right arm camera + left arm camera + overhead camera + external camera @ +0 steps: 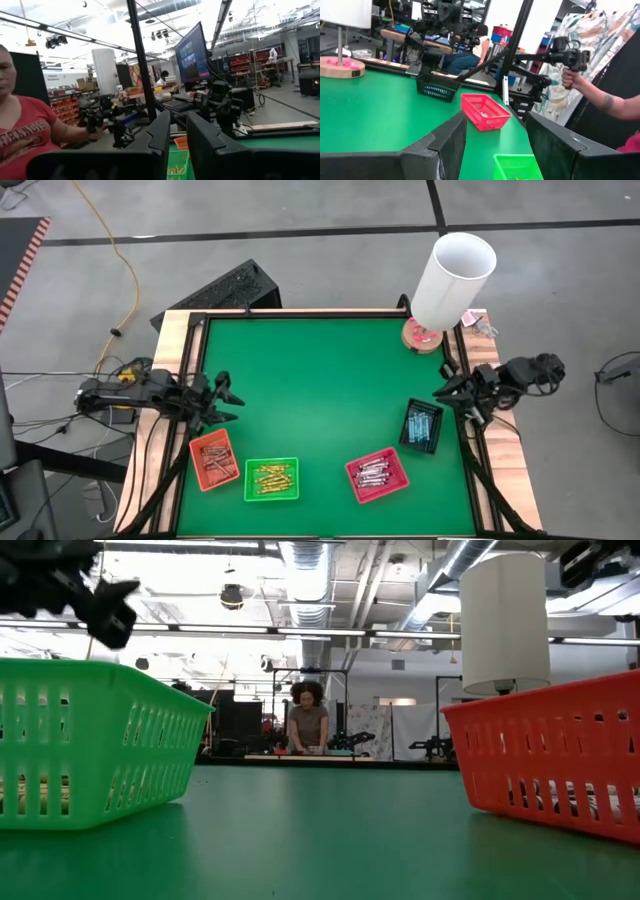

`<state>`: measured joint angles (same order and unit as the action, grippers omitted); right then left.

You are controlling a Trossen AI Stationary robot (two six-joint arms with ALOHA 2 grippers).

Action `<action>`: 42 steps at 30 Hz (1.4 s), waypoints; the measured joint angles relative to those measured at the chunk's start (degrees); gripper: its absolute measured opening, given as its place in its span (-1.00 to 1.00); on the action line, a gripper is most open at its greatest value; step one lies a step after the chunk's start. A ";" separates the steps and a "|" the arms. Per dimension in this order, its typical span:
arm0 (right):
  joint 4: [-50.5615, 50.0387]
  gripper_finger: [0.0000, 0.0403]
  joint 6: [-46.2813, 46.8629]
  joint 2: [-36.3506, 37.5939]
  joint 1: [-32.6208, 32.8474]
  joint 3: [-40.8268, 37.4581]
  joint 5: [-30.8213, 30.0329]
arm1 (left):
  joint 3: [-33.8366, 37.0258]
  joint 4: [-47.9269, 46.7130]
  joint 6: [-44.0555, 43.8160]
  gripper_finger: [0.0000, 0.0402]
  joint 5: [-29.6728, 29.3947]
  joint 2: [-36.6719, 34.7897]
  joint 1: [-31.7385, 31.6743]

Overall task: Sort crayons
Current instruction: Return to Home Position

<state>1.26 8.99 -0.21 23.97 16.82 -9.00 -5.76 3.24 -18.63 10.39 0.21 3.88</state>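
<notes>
Bench [320, 380] with green top, carrying four trays. Left arm [140, 392] hangs over its left edge, left jaws half open and empty. Right arm [512, 378] hangs over the right edge, right jaws parted only a little, empty. Crayons [271, 478] lie in the trays: brown in the orange tray [196, 450], gold in the green tray [271, 461], silver in the red tray [351, 471], blue in the black tray [404, 438].
</notes>
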 joint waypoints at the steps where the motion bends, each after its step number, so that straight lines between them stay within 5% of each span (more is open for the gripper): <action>1: 1.33 -0.62 -0.01 -0.02 0.00 -1.16 -0.08 | 1.37 1.57 -0.31 -0.03 -0.22 0.00 0.00; 10: 11.88 -0.62 -0.01 0.01 -0.01 -10.72 -0.38 | 5.13 6.56 0.41 -0.03 -1.41 0.00 0.50; 17: 16.20 -0.62 -0.23 0.00 0.00 -16.23 -0.35 | 5.16 4.21 2.97 -0.03 -7.96 0.04 3.22; 30: 11.00 -0.62 -4.54 -0.04 -0.01 -16.35 -0.16 | 5.23 -0.62 4.90 -0.03 -18.62 0.02 11.01; 39: 3.01 -0.62 -4.52 -0.08 0.00 -16.39 -0.14 | 5.29 -0.20 8.52 -0.03 -13.60 0.09 16.13; 42: 1.67 -0.62 -4.54 -0.36 -0.02 -16.37 0.25 | 5.29 -0.86 8.37 -0.03 -15.87 0.14 16.50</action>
<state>2.94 4.45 -0.58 23.94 0.45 -8.76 -0.47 2.39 -10.26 -5.48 0.35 20.38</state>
